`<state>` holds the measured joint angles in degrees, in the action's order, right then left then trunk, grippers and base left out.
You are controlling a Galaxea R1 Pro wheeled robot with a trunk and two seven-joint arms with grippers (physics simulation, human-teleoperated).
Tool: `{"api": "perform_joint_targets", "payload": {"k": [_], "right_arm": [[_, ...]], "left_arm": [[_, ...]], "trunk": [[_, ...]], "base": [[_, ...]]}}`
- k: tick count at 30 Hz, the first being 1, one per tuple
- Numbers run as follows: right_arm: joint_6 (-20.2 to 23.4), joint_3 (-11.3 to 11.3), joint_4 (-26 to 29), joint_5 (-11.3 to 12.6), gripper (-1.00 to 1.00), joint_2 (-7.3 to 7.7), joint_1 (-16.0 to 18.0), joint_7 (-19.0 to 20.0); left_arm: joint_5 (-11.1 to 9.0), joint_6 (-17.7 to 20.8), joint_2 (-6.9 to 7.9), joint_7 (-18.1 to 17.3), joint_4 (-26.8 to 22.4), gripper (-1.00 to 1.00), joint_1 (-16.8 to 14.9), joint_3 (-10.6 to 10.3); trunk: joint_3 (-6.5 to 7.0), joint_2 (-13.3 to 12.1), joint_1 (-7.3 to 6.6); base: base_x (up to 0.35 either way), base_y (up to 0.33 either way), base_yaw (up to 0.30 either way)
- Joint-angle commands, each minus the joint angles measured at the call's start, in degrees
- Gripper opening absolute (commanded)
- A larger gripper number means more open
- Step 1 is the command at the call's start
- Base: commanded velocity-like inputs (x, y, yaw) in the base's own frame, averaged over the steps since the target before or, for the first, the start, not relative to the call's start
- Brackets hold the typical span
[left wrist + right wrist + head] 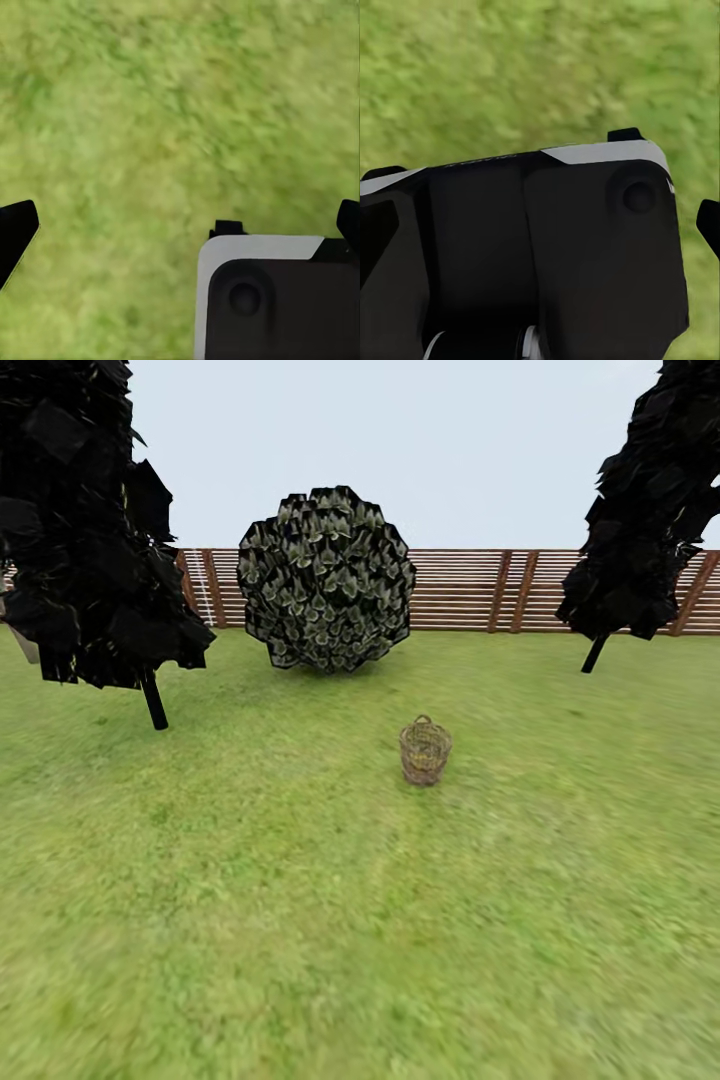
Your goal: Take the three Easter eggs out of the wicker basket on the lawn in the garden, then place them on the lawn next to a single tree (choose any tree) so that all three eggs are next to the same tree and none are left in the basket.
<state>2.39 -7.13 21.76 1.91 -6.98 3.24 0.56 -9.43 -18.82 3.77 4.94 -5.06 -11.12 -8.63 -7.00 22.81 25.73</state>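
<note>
Both claws hang over bare grass; basket stands ahead on the lawn.

The left claw (180,225) points down at the lawn (165,112), fingertips spread wide apart; the right claw (540,225) does likewise, spread above grass. Farther off, the wicker basket (425,751) stands upright mid-lawn, nearer than a round bush (326,580) and the slatted fence (470,590); its contents cannot be made out.

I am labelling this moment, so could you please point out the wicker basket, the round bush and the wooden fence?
wicker basket (425,753): head view, on its woven side wall.
round bush (327,580): head view, middle of its foliage.
wooden fence (455,590): head view, on the horizontal slats.
</note>
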Motion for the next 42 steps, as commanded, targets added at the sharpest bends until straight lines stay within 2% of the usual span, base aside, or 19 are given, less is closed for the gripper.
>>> {"api": "perform_joint_targets", "payload": {"k": [1, 19, 34, 42], "right_arm": [[0.25, -0.25, 0.13, 0.2, 1.0, -0.05, 0.01, 0.06], [0.25, -0.25, 0.13, 0.2, 1.0, 0.01, 0.01, 0.06], [0.25, -0.25, 0.12, 0.2, 1.0, 0.03, 0.01, 0.06], [0.25, -0.25, 0.12, 0.2, 1.0, -0.04, 0.01, 0.06]], "left_arm": [[-0.5, -0.16, 0.01, 0.16, 0.03, 1.0, -0.04, -0.51], [-0.5, -0.16, 0.01, 0.16, 0.05, 1.0, -0.04, -0.51], [-0.43, -0.16, 0.01, 0.16, 0.0, 1.0, -0.04, -0.51], [-0.41, -0.16, 0.01, 0.03, 0.0, 1.0, -0.04, -0.51]], "trunk": [[-0.12, 0.11, 0.06], [-0.12, 0.11, 0.06], [-0.12, 0.11, 0.06], [-0.12, 0.11, 0.06]], "base": [[0.269, 0.172, 0.0], [0.269, 0.172, -0.004], [0.269, 0.175, -0.229], [0.264, 0.208, -0.079]]}}
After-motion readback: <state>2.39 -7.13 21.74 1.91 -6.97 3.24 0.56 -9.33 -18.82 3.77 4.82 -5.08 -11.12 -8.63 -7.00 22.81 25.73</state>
